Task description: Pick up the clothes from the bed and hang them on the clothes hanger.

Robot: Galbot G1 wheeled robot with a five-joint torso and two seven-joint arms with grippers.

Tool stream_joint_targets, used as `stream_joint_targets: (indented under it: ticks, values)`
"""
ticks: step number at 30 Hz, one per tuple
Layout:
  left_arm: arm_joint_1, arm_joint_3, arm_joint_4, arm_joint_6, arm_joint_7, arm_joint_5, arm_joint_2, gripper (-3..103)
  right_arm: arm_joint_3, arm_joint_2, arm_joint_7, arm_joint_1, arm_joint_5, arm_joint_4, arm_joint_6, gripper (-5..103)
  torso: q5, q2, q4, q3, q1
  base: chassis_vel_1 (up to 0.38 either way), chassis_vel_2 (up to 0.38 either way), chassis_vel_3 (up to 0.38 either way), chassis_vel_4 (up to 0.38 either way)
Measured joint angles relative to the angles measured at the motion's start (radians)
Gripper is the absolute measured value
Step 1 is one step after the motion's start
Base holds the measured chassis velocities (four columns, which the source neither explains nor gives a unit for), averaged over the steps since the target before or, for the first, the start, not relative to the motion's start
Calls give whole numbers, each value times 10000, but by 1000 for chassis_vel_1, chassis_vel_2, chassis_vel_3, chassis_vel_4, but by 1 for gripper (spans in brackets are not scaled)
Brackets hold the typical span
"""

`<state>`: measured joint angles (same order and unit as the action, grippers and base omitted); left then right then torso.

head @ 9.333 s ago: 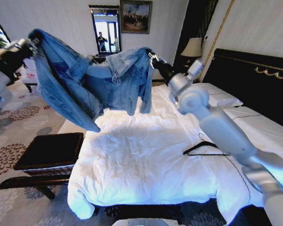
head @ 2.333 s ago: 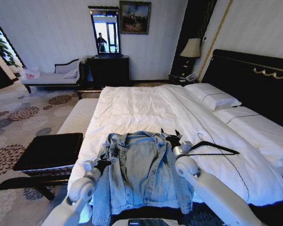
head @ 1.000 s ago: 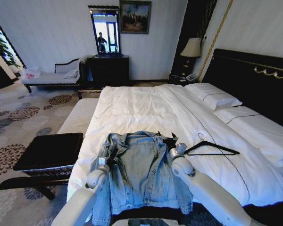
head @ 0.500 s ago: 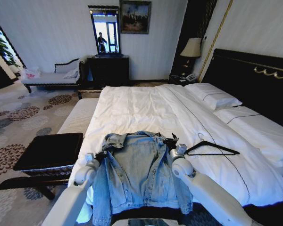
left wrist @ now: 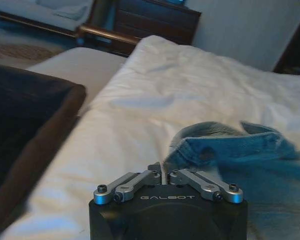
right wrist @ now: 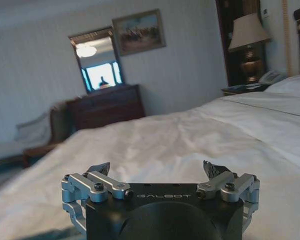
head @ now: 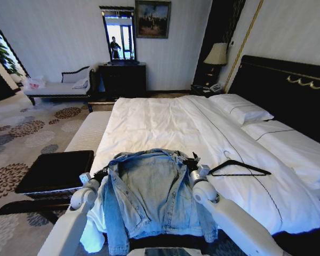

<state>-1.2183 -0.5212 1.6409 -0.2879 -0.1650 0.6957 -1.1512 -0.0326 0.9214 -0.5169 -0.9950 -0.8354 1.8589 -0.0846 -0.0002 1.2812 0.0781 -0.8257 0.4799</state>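
Denim jacket [head: 152,197] is lying spread open at the foot of the bed [head: 165,128], collar toward the far side of the bed, lower hem hanging over the near edge. Left pincer [head: 100,174] is clamping the jacket's left shoulder edge, fingers [left wrist: 140,179] pressed together on the fabric; right pincer [head: 194,160] is sitting at the jacket's right shoulder with its fingers [right wrist: 102,172] spread wide, gripping nothing. Black clothes hanger [head: 239,169] is lying flat on the sheet just beside the right pincer.
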Motion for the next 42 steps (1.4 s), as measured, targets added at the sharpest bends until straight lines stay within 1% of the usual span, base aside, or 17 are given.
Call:
stream_joint_targets:
  ticks: [1,3,4,5,8,9,10,12,17,18,19,20,22,25,30,33,42]
  values:
    - [-100,-15,123,2,-212,-103,3,6,24,-7,123,-11,-87,44,-141,100,3,0,-1,0,0,0,0,0,0]
    - [-583,-120,703,101,-662,-346,82,16,118,-26,451,-51,-319,191,-511,100,3,0,0,0,0,0,0,0,0]
    - [-583,-120,703,101,-662,-346,82,16,118,-26,451,-51,-319,191,-511,100,3,0,0,0,0,0,0,0,0]
    - [-1064,-240,1204,200,-734,-724,154,22,220,-51,673,-92,-523,303,-701,100,3,0,-1,0,0,0,0,0,0]
    - [-1584,-394,1745,382,-702,-1291,228,28,326,-81,840,-142,-662,427,-870,100,2,0,-3,0,0,0,0,0,0]
    - [-2152,-602,2340,694,-528,-1816,282,38,410,-112,1085,-214,-667,499,-1363,100,3,0,-5,1,-1,0,0,0,0]
    - [-2450,-753,2685,866,-423,-1962,286,38,486,-120,1207,-276,-514,526,-1614,100,2,1,-4,1,-1,0,0,0,0]
    - [-2906,-1139,3340,1134,-358,-1988,209,49,662,-135,1310,-397,-209,619,-1831,100,3,1,-1,1,-1,0,0,0,0]
    - [-3417,-2516,5245,1532,-556,-1318,-651,66,1552,-47,1344,-980,93,1322,-1991,100,5,0,-2,0,0,0,0,0,0]
    - [-3495,-2791,5736,1564,-568,-1231,-922,66,1803,-19,1400,-1166,132,1517,-1985,100,4,0,1,0,0,0,0,0,0]
    - [-3656,-3176,6468,1632,-575,-1174,-1365,76,2313,35,1557,-1630,255,1914,-1958,100,6,1,1,1,0,0,0,0,0]
    - [-3656,-3176,6468,1632,-575,-1174,-1365,76,2313,35,1557,-1630,255,1914,-1958,100,6,1,1,1,0,0,0,0,0]
    - [-3975,-3541,7109,1752,-458,-1281,-1941,81,2968,108,1882,-2299,500,2310,-1911,100,2,1,-2,1,-1,0,0,0,0]
    - [-4429,-3794,7496,2045,-228,-1690,-2602,97,4134,408,2477,-3518,1217,2827,-2036,100,4,1,-6,2,-3,0,0,0,0]
    - [-4321,-3814,7564,2111,-230,-1687,-2870,100,5126,938,2692,-4532,1733,3240,-2131,100,1,2,7,2,-2,0,0,0,0]
    - [-4396,-3926,7730,2112,-250,-1555,-3039,100,5340,1233,2702,-4866,1948,3334,-2205,100,3,1,-1,0,-1,0,0,0,0]
    - [-4635,-4230,7994,2217,-212,-1442,-3149,100,5301,1660,2626,-4977,1903,3299,-2245,100,1,2,-2,1,-2,-39,-33,49,42]
